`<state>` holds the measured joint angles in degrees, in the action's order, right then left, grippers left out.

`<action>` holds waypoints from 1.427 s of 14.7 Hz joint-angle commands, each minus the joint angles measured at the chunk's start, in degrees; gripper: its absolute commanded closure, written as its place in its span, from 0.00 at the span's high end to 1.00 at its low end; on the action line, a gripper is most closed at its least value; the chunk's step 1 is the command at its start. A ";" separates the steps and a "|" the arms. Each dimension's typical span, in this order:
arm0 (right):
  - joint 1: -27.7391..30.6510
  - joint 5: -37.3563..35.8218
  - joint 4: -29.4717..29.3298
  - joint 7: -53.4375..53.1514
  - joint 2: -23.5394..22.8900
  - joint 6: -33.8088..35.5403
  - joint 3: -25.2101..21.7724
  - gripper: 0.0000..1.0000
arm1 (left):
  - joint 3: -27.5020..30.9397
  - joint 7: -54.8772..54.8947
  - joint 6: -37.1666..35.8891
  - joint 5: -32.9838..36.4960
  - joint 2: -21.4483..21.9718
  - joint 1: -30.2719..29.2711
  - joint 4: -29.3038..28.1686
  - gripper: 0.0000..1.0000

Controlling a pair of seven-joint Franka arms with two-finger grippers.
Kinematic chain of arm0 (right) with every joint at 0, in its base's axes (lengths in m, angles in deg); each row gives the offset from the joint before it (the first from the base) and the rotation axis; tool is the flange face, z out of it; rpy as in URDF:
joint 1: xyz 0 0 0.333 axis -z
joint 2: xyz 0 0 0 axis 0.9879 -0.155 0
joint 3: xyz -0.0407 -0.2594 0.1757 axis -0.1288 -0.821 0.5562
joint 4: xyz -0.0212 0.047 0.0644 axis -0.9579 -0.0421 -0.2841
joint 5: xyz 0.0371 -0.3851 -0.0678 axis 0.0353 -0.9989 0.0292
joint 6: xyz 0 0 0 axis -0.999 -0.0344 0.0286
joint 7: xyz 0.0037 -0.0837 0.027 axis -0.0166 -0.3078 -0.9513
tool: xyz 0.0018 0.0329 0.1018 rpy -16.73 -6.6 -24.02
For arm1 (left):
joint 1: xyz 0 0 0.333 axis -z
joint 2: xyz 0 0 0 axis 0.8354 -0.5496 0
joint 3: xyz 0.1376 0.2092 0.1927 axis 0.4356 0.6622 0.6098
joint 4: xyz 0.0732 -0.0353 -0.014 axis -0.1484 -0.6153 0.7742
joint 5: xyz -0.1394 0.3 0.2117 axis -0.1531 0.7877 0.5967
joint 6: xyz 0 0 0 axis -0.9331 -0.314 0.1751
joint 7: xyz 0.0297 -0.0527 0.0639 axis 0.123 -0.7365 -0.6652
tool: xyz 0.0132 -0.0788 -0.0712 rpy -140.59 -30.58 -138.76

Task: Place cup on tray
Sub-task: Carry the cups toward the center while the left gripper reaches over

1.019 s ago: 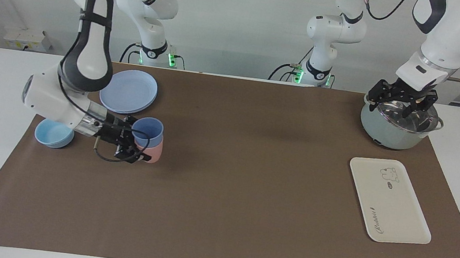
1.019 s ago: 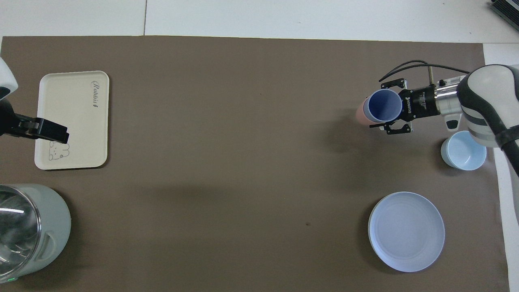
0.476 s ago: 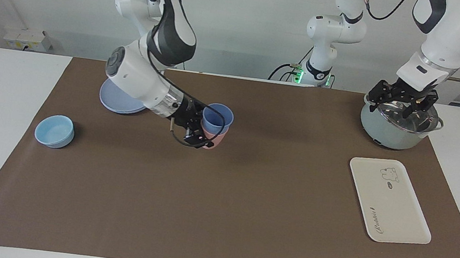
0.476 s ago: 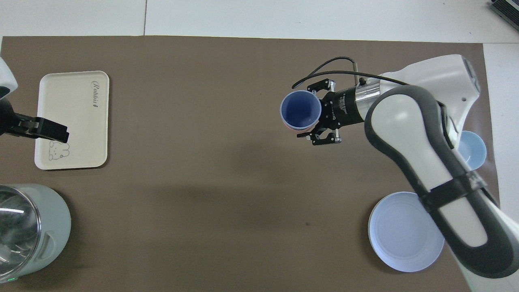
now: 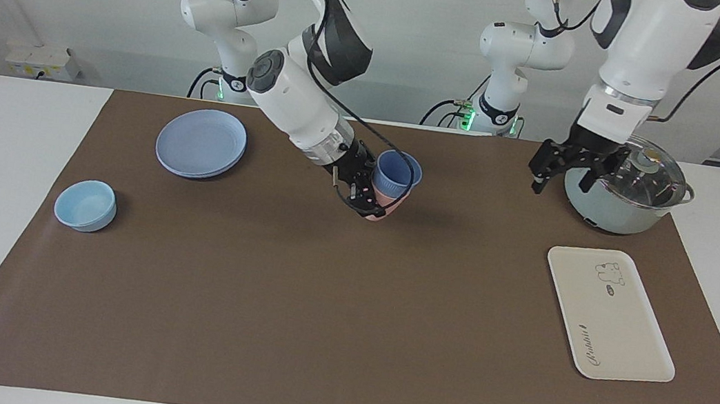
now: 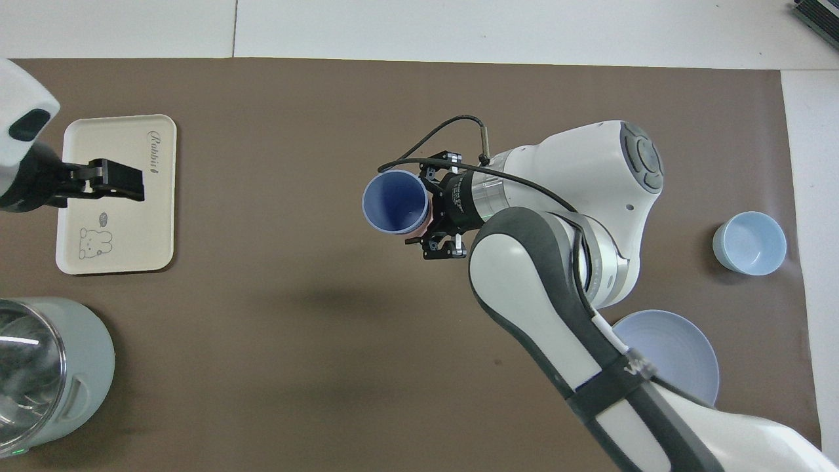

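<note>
The periwinkle-blue cup (image 5: 395,173) sits nested in a pink cup (image 5: 381,213). My right gripper (image 5: 378,197) is shut on this stack and holds it tilted in the air over the middle of the brown mat. In the overhead view the cup (image 6: 393,202) shows its open mouth in front of the right gripper (image 6: 429,219). The cream-white tray (image 5: 621,334) lies flat and bare at the left arm's end of the table. My left gripper (image 5: 561,181) hangs open and empty in the air beside the pot. In the overhead view the left gripper (image 6: 141,187) covers part of the tray (image 6: 111,151).
A pale green pot with a glass lid (image 5: 617,201) stands nearer to the robots than the tray, and shows in the overhead view (image 6: 46,367). A round blue plate (image 5: 201,143) and a squat light-blue bowl (image 5: 85,204) sit at the right arm's end.
My right gripper has lifted the nested cups and carried them from beside the bowl to over the mat's middle, toward the tray. My left gripper has moved off the pot's lid toward the table's middle.
</note>
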<state>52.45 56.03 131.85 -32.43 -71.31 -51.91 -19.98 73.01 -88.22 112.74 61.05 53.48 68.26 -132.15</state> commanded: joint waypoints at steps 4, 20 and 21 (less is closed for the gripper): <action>-0.55 -2.10 -0.14 -1.47 0.69 -0.16 -0.45 0.00 | 0.76 -16.15 8.11 -3.81 3.87 11.33 -6.77 1.00; -0.02 -2.63 0.30 -1.03 0.87 -0.16 -0.54 0.00 | 0.76 -19.77 22.18 -12.95 6.42 16.53 -16.01 0.08; 0.06 -2.63 0.30 -0.94 0.78 -0.16 -0.54 0.00 | 0.76 -19.95 22.71 -13.22 6.34 16.53 -16.01 0.03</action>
<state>52.19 55.03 131.74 -32.47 -71.26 -51.92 -20.57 72.85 -107.57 133.22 49.43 57.96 83.47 -145.74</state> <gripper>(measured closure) 0.198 0.863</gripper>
